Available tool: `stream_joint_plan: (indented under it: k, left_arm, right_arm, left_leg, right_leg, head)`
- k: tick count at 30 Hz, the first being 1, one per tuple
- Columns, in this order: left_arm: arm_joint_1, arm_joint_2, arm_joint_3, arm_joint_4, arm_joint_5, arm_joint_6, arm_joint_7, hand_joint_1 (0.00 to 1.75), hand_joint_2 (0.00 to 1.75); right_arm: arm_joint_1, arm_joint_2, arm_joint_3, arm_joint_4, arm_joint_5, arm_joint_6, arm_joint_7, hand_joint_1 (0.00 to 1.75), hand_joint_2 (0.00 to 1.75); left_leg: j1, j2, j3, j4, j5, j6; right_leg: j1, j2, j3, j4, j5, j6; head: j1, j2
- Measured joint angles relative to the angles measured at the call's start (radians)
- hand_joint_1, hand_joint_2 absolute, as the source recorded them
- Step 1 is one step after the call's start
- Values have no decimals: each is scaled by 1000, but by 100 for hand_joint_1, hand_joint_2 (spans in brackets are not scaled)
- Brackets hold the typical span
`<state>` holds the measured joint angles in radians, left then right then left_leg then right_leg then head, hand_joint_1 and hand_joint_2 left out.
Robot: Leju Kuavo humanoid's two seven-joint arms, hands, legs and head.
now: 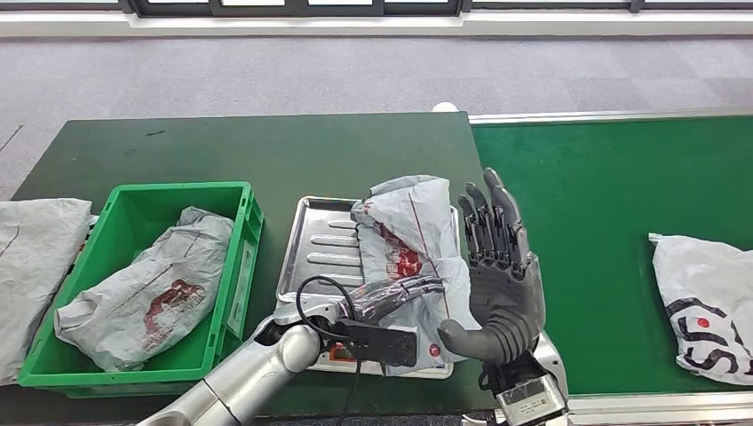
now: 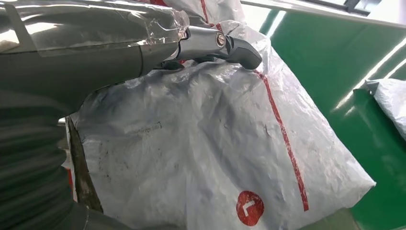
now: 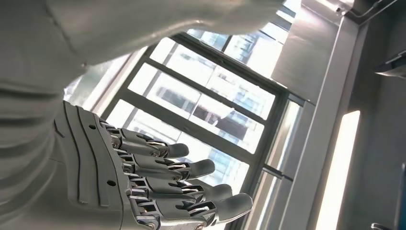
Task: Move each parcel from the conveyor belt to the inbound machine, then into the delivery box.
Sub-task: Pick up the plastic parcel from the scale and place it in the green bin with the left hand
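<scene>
Grey carpet floor (image 1: pixel 355 75) beyond dark green table (image 1: pixel 266 151). Window frame (image 1: pixel 302 7) runs along far wall. In right wrist view, large window panes (image 3: pixel 215 96) with dark bars, building outside; bright light strip (image 3: pixel 335 167) on grey panel.

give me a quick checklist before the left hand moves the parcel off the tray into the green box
1. Parcel on the tray: ok, it lies there.
2. Left hand on the parcel: ok, fingers rest against it.
3. Firm grip: cannot tell, no closed hold shows.
4. Right hand clear: ok, raised open beside the parcel, holding nothing.
5. Room in the green box: ok, one grey bag inside, space beside it.
6. Next parcel on the belt: ok, waiting.
</scene>
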<state>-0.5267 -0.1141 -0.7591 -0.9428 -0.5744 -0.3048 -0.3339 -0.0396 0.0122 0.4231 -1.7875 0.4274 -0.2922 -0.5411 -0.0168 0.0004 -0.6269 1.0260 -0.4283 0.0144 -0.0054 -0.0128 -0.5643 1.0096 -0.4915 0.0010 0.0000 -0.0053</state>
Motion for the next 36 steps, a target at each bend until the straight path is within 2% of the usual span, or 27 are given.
stream_joint_plan:
  k: [1,7,14,32,33,34,36]
  left_arm:
    - [-5,-6,-3,17,0,20,-5,175,175]
    - [-19,-20,-6,70,0,166,-5,175,175]
    - [13,-11,34,47,-12,337,31,175,175]
    - [60,-2,99,14,12,393,44,175,175]
    - [64,-2,103,14,15,397,43,140,175]
    - [68,-2,106,13,17,402,41,96,175]
    - [78,0,111,4,18,415,36,9,87]
  right_arm:
    - [1,0,0,-3,4,0,1,0,175]
    - [21,0,0,-24,14,5,-1,0,175]
    - [39,0,0,-33,21,25,-7,0,175]
    - [38,-5,0,-33,10,18,-8,0,175]
    - [37,-6,0,-33,8,17,-8,0,175]
    - [36,-7,0,-33,6,15,-8,0,175]
    - [34,-9,0,-33,2,10,-8,0,175]
  left_leg:
    - [0,0,0,0,0,0]
    - [0,0,0,0,0,0]
    - [0,0,0,0,0,0]
    - [0,0,0,0,0,0]
    - [0,0,0,0,0,0]
    - [0,0,0,0,0,0]
    - [0,0,0,0,0,0]
  right_leg:
    - [0,0,0,0,0,0]
    - [0,0,0,0,0,0]
    - [0,0,0,0,0,0]
    - [0,0,0,0,0,0]
    - [0,0,0,0,0,0]
    - [0,0,0,0,0,0]
    - [0,0,0,0,0,0]
  head:
    - [0,0]
    - [0,0]
    - [0,0]
    - [0,0]
    - [0,0]
    - [0,0]
    - [0,0]
